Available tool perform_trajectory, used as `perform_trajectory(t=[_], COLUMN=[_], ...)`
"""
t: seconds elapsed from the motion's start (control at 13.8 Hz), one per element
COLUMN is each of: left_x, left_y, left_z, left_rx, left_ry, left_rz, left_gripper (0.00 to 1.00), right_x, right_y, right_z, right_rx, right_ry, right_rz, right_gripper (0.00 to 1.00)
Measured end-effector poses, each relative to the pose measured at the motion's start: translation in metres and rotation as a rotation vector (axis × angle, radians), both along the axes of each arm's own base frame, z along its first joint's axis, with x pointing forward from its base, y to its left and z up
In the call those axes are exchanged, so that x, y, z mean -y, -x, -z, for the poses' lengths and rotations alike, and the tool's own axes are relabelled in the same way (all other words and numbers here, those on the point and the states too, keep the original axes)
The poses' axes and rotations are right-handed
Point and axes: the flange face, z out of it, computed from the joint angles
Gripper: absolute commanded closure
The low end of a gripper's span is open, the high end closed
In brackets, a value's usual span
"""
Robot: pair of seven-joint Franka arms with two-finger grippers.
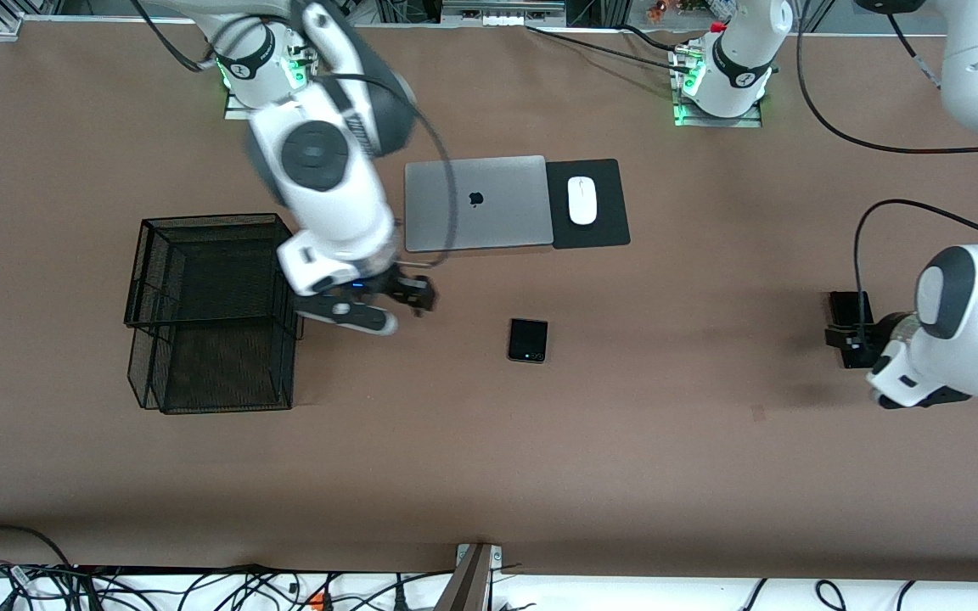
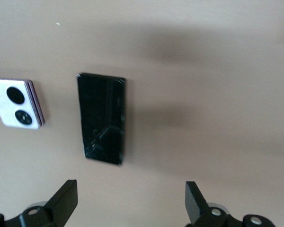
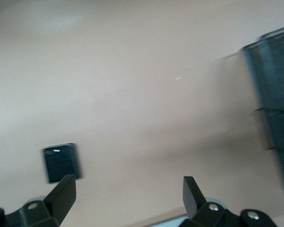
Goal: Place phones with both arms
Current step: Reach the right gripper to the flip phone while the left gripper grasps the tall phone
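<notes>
Front view: right gripper (image 1: 408, 299) hangs over bare table between the wire-mesh tray (image 1: 210, 312) and the small black flip phone (image 1: 528, 339), fingers wide, holding nothing. I log the grey laptop (image 1: 476, 203) and white mouse (image 1: 581, 200) farther from the camera. Left gripper (image 1: 851, 338) is over the long black slab phone (image 1: 847, 307) at the left arm's end of the table, partly covering it.

Left wrist view: slab phone (image 2: 103, 118) lies flat, the lilac-white flip phone (image 2: 17, 103) just beside it, apart. Fingers wide, empty.

Right wrist view: black flip phone (image 3: 61, 162) near one fingertip (image 3: 62, 193); tray edge (image 3: 272, 99) well apart.

Progress, my judgement: no phone lifted or placed; all three remain. Open room around each phone.
</notes>
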Motion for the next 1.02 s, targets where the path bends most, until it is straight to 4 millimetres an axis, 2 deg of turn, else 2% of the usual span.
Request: perform_trajectory(t=[0.15, 0.29, 0.44, 0.58, 0.73, 1.02], left_x=[-0.030, -0.049, -0.060, -0.069, -0.072, -0.068], left_y=[0.013, 0.025, 0.036, 0.049, 0.060, 0.065], left_z=[0.031, 0.056, 0.077, 0.097, 0.112, 0.117], left_rx=[0.036, 0.074, 0.109, 0.149, 0.166, 0.166], left_ry=[0.031, 0.059, 0.078, 0.092, 0.102, 0.110], left_rz=[0.017, 0.051, 0.099, 0.117, 0.123, 0.134], left_gripper=[0.00, 0.00, 0.00, 0.00, 0.00, 0.00], right_x=[-0.057, -0.107, -0.139, -0.154, -0.160, -0.163], right_y=[0.014, 0.036, 0.051, 0.057, 0.059, 0.056], right_z=[0.027, 0.061, 0.099, 0.136, 0.167, 0.210], right_rx=[0.040, 0.084, 0.126, 0.161, 0.187, 0.234], right_ry=[0.000, -0.006, -0.015, -0.017, -0.004, -0.019], right_rz=[0.013, 0.017, 0.015, 0.025, 0.030, 0.043], right_gripper=[0.00, 0.00, 0.00, 0.00, 0.00, 0.00])
